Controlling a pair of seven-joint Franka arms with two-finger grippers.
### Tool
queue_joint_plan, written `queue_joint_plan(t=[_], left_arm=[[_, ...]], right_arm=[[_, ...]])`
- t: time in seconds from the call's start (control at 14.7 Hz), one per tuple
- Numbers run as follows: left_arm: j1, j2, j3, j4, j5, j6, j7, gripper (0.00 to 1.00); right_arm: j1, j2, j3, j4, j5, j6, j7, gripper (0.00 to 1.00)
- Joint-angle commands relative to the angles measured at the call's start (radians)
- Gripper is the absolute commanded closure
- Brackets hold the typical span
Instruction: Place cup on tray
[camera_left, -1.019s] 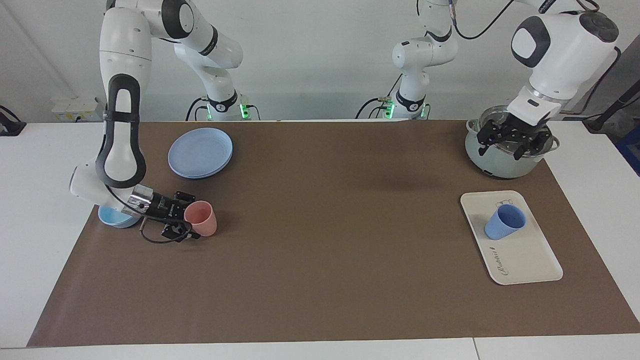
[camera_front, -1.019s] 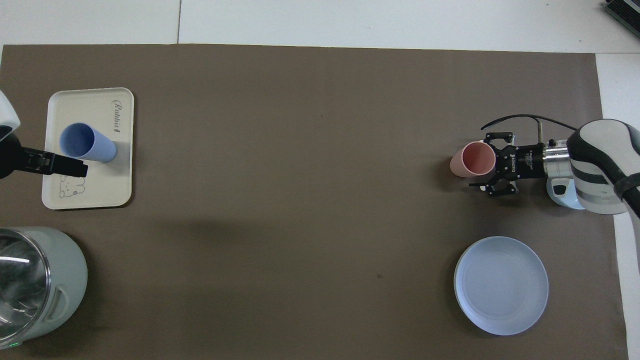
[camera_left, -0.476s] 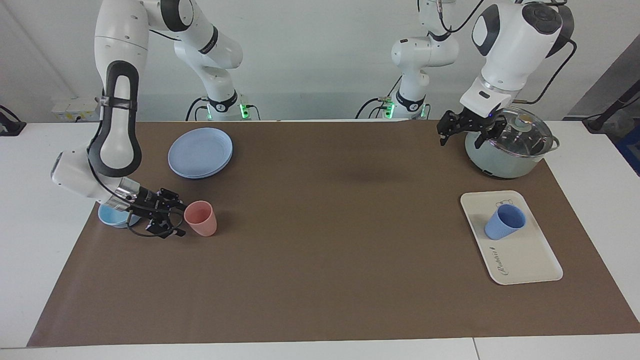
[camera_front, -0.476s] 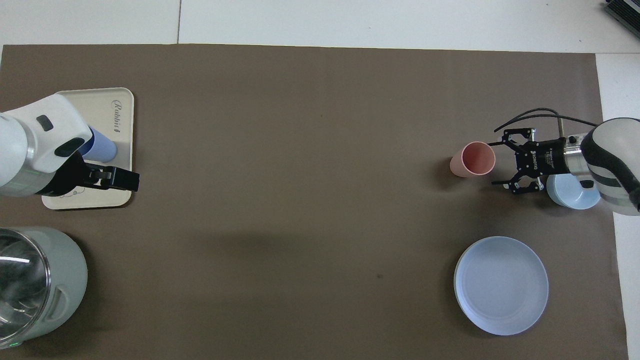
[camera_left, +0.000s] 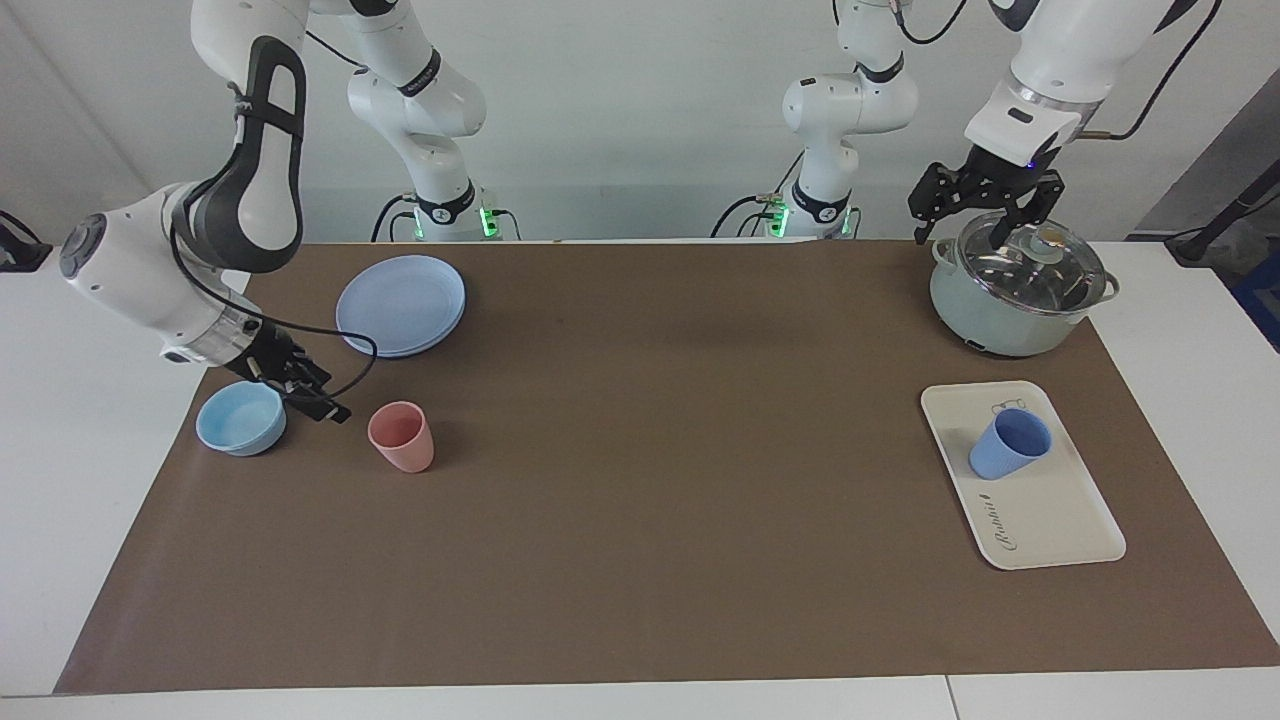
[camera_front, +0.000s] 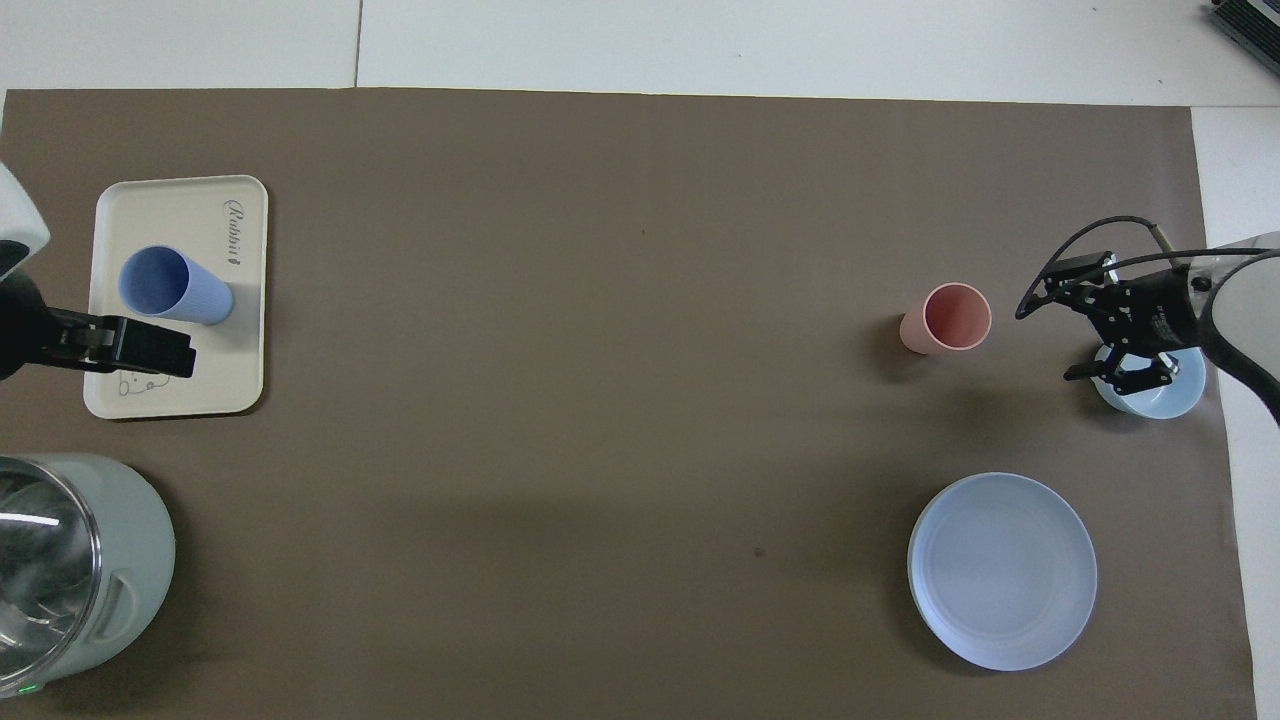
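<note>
**Blue cup standing on the tray, both claws raised and empty**

The periwinkle-blue cup (camera_left: 1010, 444) (camera_front: 161, 284) stands upright on the cream tray (camera_left: 1050, 510) (camera_front: 240, 330), in the tray's half nearer the robots, its mouth open upward. The tray lies on the brown mat (camera_left: 640, 520) (camera_front: 600, 300) covering the bench, at the left arm's end. A pale green pot with a glass lid (camera_left: 1020, 285) (camera_front: 70, 560) sits nearer the robots than the tray.

The left claw (camera_left: 985, 195) (camera_front: 140, 345) hangs in the air near the tray, fingers spread and holding nothing.

Well apart from the tray, toward the right arm's end, a pink cup (camera_left: 402, 436) (camera_front: 948, 318) stands upright. Beside it is a light-blue bowl (camera_left: 240, 418) (camera_front: 1150, 385), and a round blue plate (camera_left: 401, 304) (camera_front: 1002, 570) lies nearer the robots. The right claw (camera_left: 305, 390) (camera_front: 1095, 330) hovers between bowl and pink cup, fingers spread, gripping nothing.
</note>
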Motion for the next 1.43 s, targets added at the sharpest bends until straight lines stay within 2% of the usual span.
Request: queue_joint_plan(t=[0.0,0.27,0.34,0.54,0.75,0.95,1.36], left_arm=[[0.0,0.053,0.005,0.06,0.027,-0.011,0.027,0.0],[0.008,0.041,0.008,0.017,0.027,0.022,0.064,0.0],[0.034,0.022,0.006,-0.021,0.029,0.034,0.096,0.0],[0.057,0.004,0.008,-0.062,0.026,0.079,0.151,0.0],[0.056,0.002,0.006,-0.066,0.02,0.092,0.063,0.0],[0.05,-0.013,0.006,-0.099,0.017,0.105,0.024,0.0],[0.043,-0.015,0.006,-0.1,0.017,0.094,0.015,0.0]], right_arm=[[0.013,-0.082,0.004,-0.023,-0.058,-0.084,-0.079,0.0],[0.079,-0.153,0.013,-0.01,-0.093,-0.121,-0.223,0.0],[0.093,-0.155,0.015,0.012,-0.102,-0.122,-0.242,0.0],[0.189,-0.176,0.021,0.058,-0.26,-0.129,-0.259,0.0],[0.254,-0.161,0.025,0.173,-0.341,-0.187,-0.257,0.0],[0.259,-0.15,0.03,0.253,-0.375,-0.26,-0.262,0.0],[0.252,-0.168,0.03,0.271,-0.381,-0.311,-0.274,0.0]])
